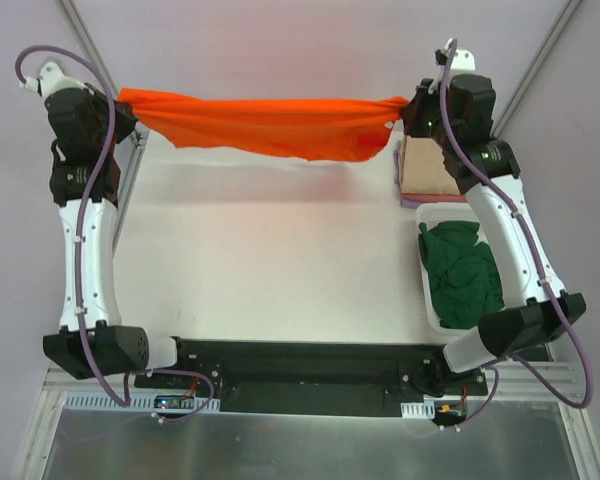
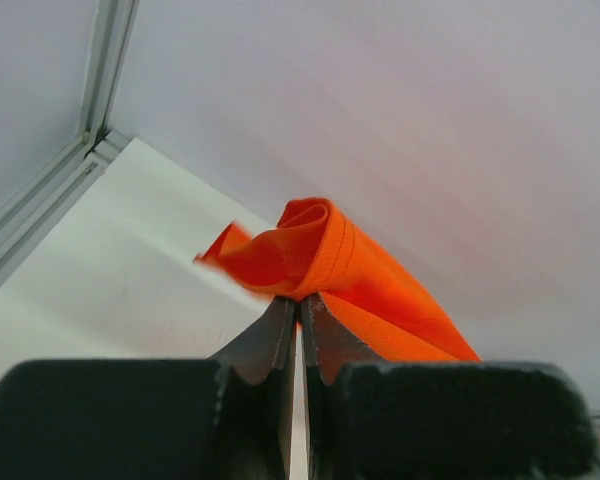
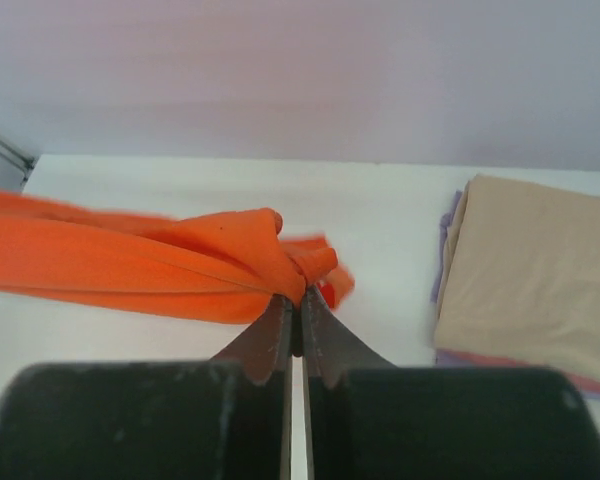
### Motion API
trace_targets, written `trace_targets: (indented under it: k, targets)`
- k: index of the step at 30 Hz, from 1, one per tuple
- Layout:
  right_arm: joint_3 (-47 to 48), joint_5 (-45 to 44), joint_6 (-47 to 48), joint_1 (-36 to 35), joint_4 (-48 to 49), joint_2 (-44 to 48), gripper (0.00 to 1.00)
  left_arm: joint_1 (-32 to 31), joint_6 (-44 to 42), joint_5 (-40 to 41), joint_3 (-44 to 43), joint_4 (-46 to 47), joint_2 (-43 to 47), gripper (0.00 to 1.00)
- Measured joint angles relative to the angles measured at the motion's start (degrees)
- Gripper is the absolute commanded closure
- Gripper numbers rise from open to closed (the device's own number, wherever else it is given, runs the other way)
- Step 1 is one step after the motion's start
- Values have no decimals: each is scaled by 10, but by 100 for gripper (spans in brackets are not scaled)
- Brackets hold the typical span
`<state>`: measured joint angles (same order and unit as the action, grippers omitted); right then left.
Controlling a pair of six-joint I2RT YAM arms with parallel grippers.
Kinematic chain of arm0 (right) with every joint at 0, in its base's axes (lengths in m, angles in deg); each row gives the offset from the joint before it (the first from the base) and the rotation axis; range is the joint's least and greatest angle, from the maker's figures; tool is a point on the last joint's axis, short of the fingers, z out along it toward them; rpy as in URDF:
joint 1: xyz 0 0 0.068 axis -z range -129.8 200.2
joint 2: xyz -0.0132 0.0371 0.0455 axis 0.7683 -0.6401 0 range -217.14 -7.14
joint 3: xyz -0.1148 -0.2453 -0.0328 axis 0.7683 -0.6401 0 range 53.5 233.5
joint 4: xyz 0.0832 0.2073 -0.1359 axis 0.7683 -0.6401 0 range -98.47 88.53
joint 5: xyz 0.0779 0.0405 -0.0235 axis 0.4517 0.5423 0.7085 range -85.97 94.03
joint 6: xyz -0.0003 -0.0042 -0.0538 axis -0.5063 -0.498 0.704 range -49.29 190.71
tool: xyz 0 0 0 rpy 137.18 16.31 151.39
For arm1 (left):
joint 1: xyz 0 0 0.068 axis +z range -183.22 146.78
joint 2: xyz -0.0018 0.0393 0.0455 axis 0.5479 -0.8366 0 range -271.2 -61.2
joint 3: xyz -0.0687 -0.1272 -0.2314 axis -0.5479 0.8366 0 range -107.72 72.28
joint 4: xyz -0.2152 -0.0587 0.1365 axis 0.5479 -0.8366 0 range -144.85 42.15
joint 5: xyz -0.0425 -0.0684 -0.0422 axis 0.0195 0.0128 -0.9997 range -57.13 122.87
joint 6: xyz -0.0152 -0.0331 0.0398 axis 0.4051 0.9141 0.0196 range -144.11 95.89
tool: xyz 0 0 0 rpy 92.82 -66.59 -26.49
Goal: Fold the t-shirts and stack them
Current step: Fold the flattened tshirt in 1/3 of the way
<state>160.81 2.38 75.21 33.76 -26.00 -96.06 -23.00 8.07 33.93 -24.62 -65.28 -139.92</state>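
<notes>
The orange shirt (image 1: 270,125) hangs in the air over the far part of the table (image 1: 270,260), pulled out between the two arms. The left gripper (image 2: 300,305) has its jaws pinched tight on a bunched fold at one end, and the right gripper (image 3: 295,300) is clamped the same way on the other end, with no gap showing between the fingers of either. Holding it by two opposite ends and drawing it taut likely serves to shake out creases and square the cloth, so it can be laid flat on the bare middle of the table for folding. Its long axis runs left to right, roughly level and parallel to the far edge, with the loose lower part sagging down towards the near side. Which end is collar and which is hem is hard to tell, since both gripped ends are crumpled. On the right, near the right gripper, a stack (image 1: 430,170) of folded shirts lies with a beige one on top, probably where this one is bound. The green shirt (image 1: 462,275) lies crumpled in the basket (image 1: 423,270), just nearer than the stack.
</notes>
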Motion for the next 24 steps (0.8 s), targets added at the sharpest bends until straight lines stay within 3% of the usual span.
trace_targets:
  k: [3,7,13,18,24]
  targets:
    - [-106,16,-2,1,35,54,100,0,-2,16,101,32,63,100]
    - [-320,56,-26,1,112,131,100,0,11,44,310,70,135,100]
    - [-584,89,-93,-1,166,130,100,0,66,57,561,79,93,100]
    - [-669,94,-126,-19,162,129,100,0,106,67,639,70,52,100]
    - [-714,57,-157,-58,136,178,100,0,169,110,645,32,58,100]
